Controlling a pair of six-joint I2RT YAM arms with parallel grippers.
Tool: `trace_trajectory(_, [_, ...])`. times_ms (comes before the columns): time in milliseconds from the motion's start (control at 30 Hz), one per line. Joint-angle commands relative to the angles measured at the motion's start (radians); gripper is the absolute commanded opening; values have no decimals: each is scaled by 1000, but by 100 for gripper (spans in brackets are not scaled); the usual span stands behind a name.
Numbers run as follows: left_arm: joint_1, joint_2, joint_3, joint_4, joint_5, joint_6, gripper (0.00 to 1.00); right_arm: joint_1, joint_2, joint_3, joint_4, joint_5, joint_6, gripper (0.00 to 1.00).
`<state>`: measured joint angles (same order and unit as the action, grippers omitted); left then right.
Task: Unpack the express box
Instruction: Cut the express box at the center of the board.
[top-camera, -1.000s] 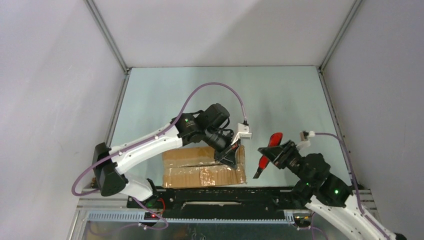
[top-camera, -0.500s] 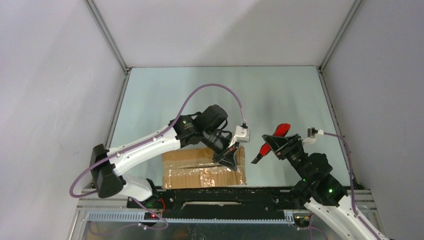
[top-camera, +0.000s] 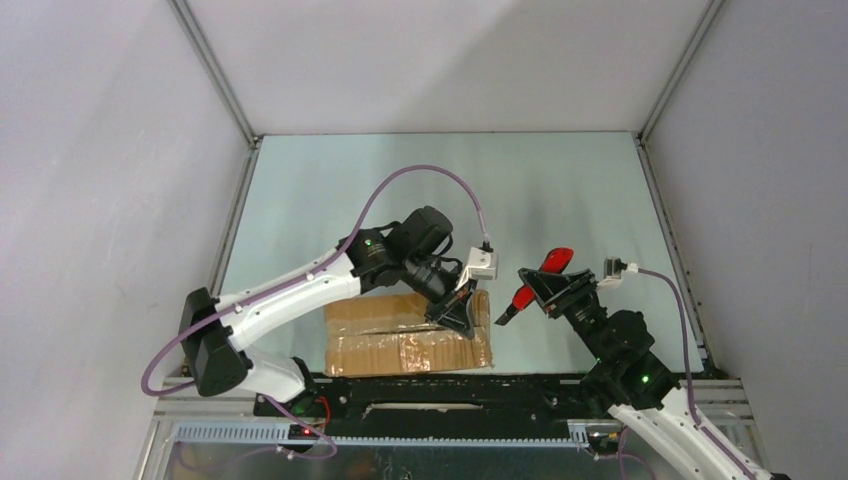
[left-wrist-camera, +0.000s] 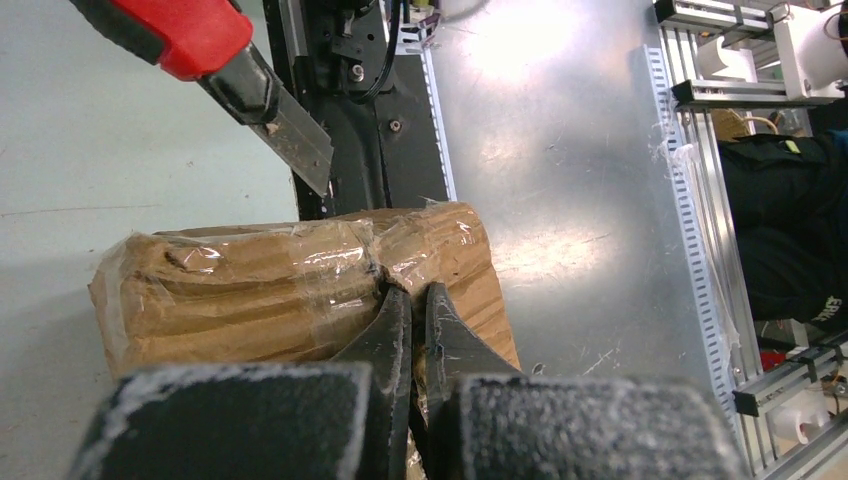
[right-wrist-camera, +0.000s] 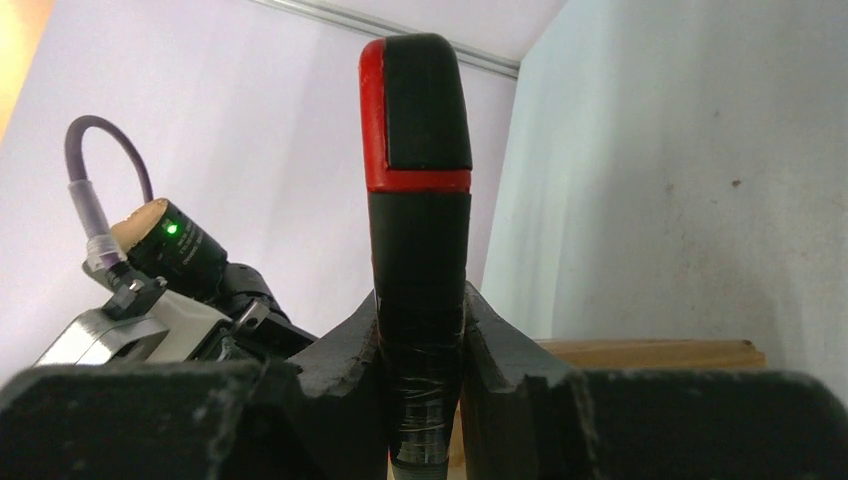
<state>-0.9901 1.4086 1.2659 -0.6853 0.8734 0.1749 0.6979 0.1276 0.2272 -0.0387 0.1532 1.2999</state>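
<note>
Directly under left pincer (top-camera: 462, 318), express box (top-camera: 395, 342)

Left gripper (top-camera: 462, 318), tips together, sits on the right end of the express box (top-camera: 395, 340), which blocks below and left of it. Knife (top-camera: 522, 297) clamped in the right gripper (top-camera: 550, 285) hangs just right, leaving a narrow gap. Black base rail (top-camera: 450, 385) closes the near side. Bare table (top-camera: 450, 190) beyond gives passage.
</note>
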Motion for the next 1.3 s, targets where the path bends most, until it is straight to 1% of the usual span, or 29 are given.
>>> trace_trajectory(0, [13,6,-8,65,18,3,0,-4,-20,12,73,-26,29,0])
trace_trajectory(167, [14,12,-5,68,16,-8,0,-3,-52,7,42,-42,38,0])
trace_trajectory(300, [15,9,-6,73,23,-14,0,14,-78,4,-13,-8,32,0])
trace_trajectory(500, [17,11,-6,73,20,-20,0,97,-38,-16,26,63,17,0])
trace_trajectory(533, [18,11,-6,75,20,-19,0,111,-37,-25,62,81,16,0])
trace_trajectory(667, [19,18,-4,74,21,-24,0,140,-31,-38,86,109,19,0])
trace_trajectory(900, [19,18,-5,78,25,-31,0,149,-51,-38,92,167,19,0])
trace_trajectory(1267, [19,21,-8,83,31,-43,0,150,-37,-41,118,164,24,0])
